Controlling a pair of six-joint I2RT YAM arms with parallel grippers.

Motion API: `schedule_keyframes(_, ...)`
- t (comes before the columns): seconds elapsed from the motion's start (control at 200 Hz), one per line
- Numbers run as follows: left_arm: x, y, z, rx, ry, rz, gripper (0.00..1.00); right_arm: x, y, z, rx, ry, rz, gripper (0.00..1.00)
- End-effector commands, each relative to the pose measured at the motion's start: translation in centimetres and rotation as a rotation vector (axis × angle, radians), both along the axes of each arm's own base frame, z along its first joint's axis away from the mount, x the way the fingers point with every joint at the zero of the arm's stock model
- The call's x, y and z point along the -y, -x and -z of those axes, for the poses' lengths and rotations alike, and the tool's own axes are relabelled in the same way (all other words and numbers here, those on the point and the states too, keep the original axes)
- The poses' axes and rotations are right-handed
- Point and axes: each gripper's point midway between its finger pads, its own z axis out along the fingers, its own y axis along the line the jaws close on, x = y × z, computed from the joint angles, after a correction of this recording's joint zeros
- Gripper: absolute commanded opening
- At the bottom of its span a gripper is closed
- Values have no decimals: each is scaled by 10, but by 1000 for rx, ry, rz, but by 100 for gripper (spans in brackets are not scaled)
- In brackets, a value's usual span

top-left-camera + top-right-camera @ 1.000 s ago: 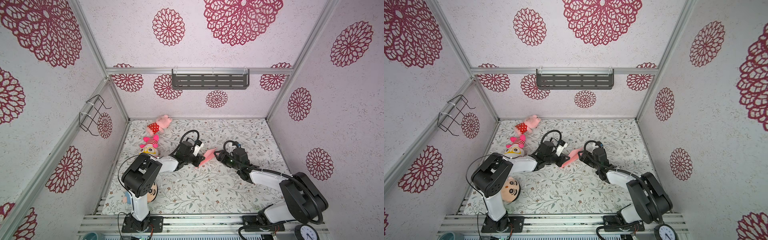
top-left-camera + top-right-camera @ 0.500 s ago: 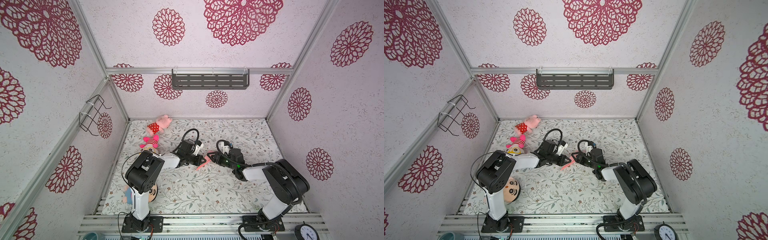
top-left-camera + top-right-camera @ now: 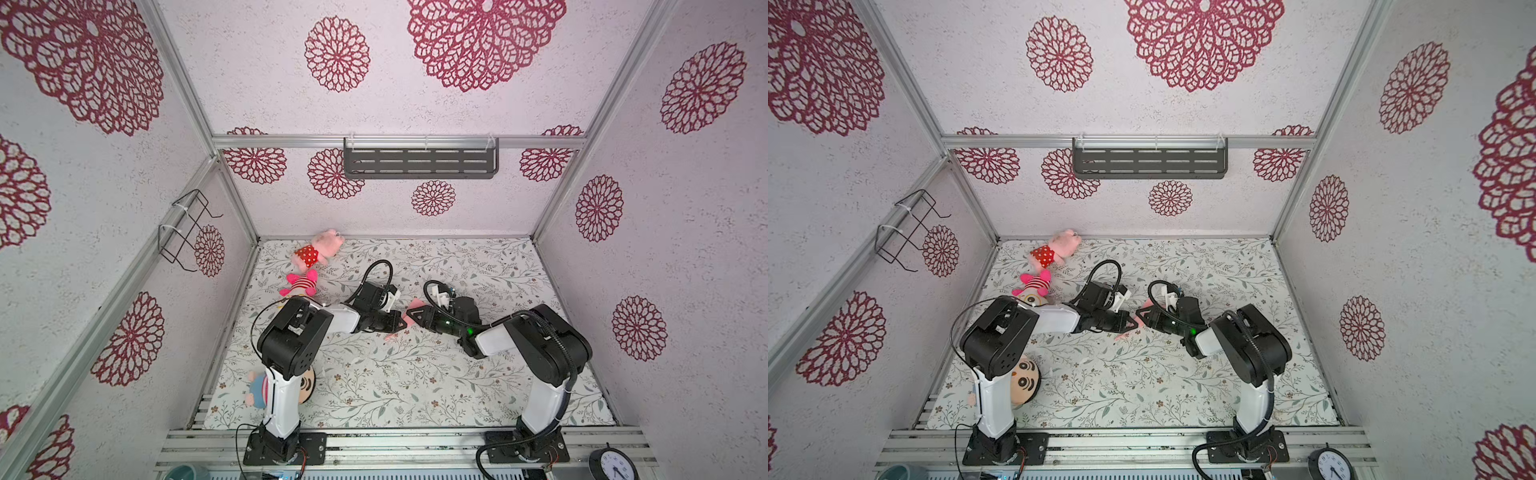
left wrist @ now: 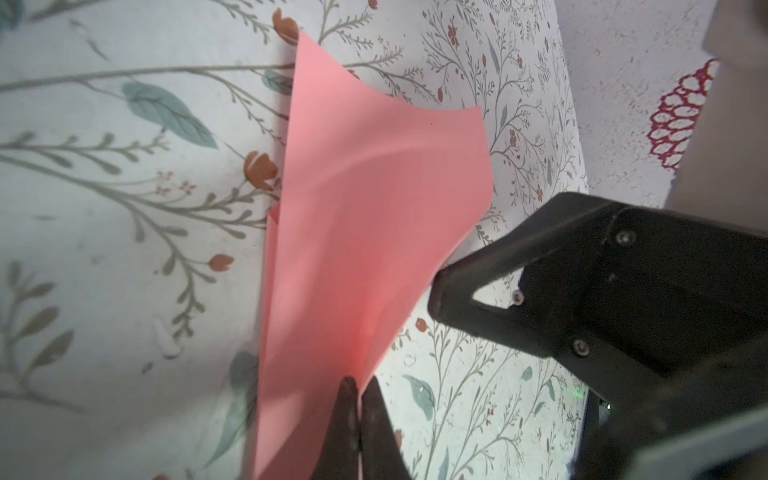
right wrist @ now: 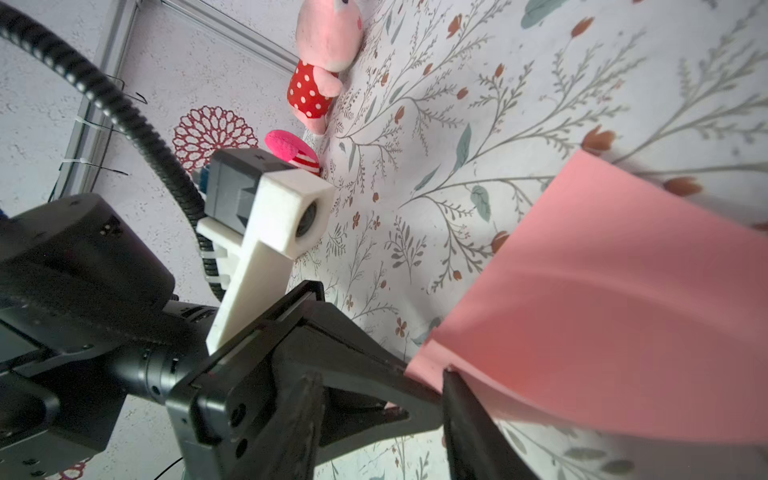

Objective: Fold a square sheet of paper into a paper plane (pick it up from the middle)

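The square sheet of paper (image 4: pixel 365 199) is plain pink, bent double and curved, and hangs just above the flowered mat (image 3: pixel 415 374). My left gripper (image 4: pixel 358 386) is shut on its edge; both top views show the grip near the mat's middle (image 3: pixel 400 322) (image 3: pixel 1133 322). Small parts of the paper (image 3: pixel 414 301) (image 3: pixel 1144 311) show past the black fingers. My right gripper (image 5: pixel 380 376) is open and faces the left one (image 3: pixel 410 312). The left gripper's fingers (image 5: pixel 357 353) lie between its jaws. One right fingertip (image 5: pixel 451 376) is at the paper's edge (image 5: pixel 602 311), beside the left grip.
A pink plush in a red dotted dress (image 3: pixel 318 251) and a striped plush (image 3: pixel 301 284) lie at the back left. A round-faced doll (image 3: pixel 306 384) lies by the left arm's base. A grey shelf (image 3: pixel 419 158) hangs on the back wall, a wire basket (image 3: pixel 187 226) on the left wall.
My right arm has folded in and brought its gripper close up to the left gripper's fingertips, with its jaws a little narrower. The left gripper keeps its hold on the paper.
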Motion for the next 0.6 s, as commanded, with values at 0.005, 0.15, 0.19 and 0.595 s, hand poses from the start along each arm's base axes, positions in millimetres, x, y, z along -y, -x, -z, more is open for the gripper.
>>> schedule_keyframes(0.005,-4,-6,4,-20,7,-39,0,-8,-5,-20,64,-60,-36,49)
schedule_keyframes(0.15,-5,-8,3,-28,20,-54,0,-10,-6,-15,64,-52,-45,49)
schedule_keyframes(0.19,-5,-8,3,-29,23,-54,0,-11,-7,-12,57,-49,-46,49)
schedule_keyframes(0.595,-9,-6,8,-29,13,-54,9,-16,-18,-5,40,-46,-42,46)
